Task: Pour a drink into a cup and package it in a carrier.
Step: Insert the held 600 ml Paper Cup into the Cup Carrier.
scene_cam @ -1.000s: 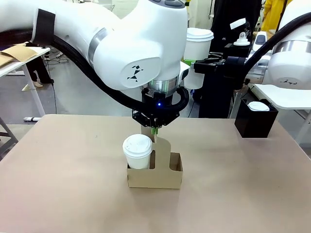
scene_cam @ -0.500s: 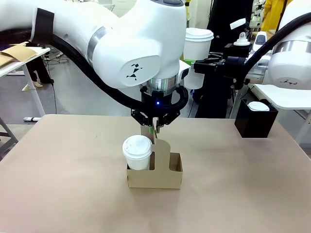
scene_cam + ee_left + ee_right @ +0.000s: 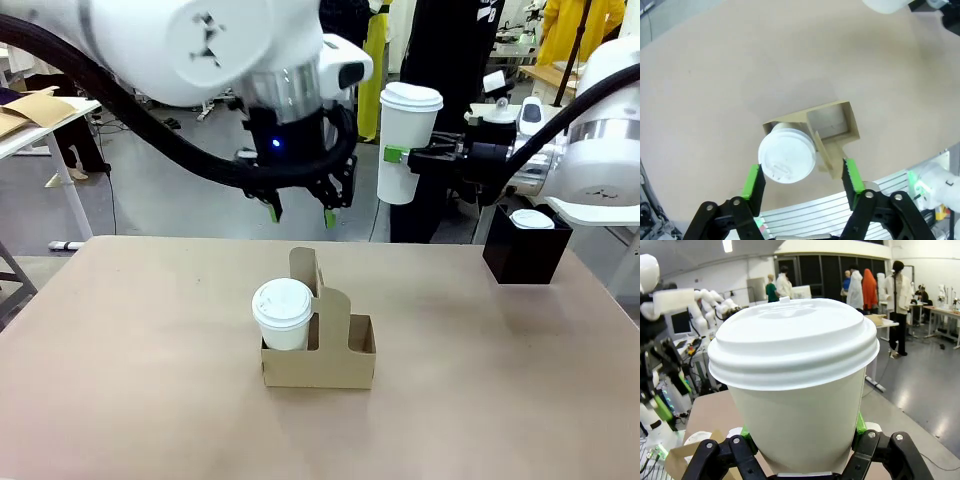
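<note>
My left claw (image 3: 300,215) has just let go: a second ago its pads were pinched shut on the carrier's handle panel (image 3: 305,270), and now it has sprung wide open, holding nothing, and has lifted clear to hang well above that panel. My right claw (image 3: 412,157) is off to the side at about the same height, clamped shut around the tall lidded cup (image 3: 410,120), which it holds upright in the air. Beneath both of them lies the table (image 3: 150,380). The carrier (image 3: 320,365) stands free on it, directly under my left claw; in that claw's own view the box (image 3: 832,120) sits just beyond my spread green pads (image 3: 754,182). The cup fills most of my right claw's view (image 3: 800,390), its white lid seated and level, the claw (image 3: 802,440) gripping low on its wall. Smallest is the shorter lidded cup (image 3: 283,312), already sitting in the carrier's pocket on the far side from my right claw; seen from above (image 3: 786,160), the pocket next to it is bare. I take the release to mean the carrier is placed and steady, so the pour looks done, and what remains is lowering my cup into that open pocket without clipping the handle.
</note>
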### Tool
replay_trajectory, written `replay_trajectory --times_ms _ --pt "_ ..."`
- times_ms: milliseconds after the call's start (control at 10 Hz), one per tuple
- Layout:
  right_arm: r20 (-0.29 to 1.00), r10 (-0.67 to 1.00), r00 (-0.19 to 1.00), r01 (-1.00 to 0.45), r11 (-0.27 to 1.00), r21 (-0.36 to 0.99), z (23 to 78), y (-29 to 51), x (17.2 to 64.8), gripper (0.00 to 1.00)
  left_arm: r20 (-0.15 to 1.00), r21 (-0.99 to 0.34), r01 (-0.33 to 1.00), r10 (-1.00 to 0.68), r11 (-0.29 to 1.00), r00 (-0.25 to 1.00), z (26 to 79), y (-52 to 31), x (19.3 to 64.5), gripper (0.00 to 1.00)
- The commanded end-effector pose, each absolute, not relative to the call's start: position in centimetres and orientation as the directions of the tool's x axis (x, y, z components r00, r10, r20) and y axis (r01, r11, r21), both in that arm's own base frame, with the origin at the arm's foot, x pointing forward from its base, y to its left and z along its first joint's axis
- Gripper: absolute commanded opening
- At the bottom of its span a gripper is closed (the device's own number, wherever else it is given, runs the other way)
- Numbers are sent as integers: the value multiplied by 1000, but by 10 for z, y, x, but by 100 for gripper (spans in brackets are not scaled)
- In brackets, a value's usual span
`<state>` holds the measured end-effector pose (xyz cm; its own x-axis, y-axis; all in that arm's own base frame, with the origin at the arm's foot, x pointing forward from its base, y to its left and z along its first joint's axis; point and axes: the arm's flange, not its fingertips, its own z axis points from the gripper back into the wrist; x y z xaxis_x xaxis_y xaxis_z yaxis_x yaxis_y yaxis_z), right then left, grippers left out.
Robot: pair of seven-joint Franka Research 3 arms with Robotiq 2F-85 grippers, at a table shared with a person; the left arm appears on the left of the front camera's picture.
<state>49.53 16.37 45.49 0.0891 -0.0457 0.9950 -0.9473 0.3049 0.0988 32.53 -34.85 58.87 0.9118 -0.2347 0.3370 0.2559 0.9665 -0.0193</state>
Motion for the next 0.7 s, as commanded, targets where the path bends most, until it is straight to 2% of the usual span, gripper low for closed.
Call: replay_trajectory --times_ms 0,200,400,600 --pt "998 -56 28 -986 161 37 406 154 493 80 343 62 507 -495 860 798 599 -268 308 100" --pt "998 -63 28 -988 152 37 402 153 493 80 340 76 542 -533 837 775 599 -260 310 100" --pt "1000 -22 4 -997 77 6 370 159 480 80 391 99 676 -653 731 649 588 -215 305 100" --pt "1000 8 9 -999 49 9 345 168 470 80 407 123 705 -683 699 606 567 -193 301 100"
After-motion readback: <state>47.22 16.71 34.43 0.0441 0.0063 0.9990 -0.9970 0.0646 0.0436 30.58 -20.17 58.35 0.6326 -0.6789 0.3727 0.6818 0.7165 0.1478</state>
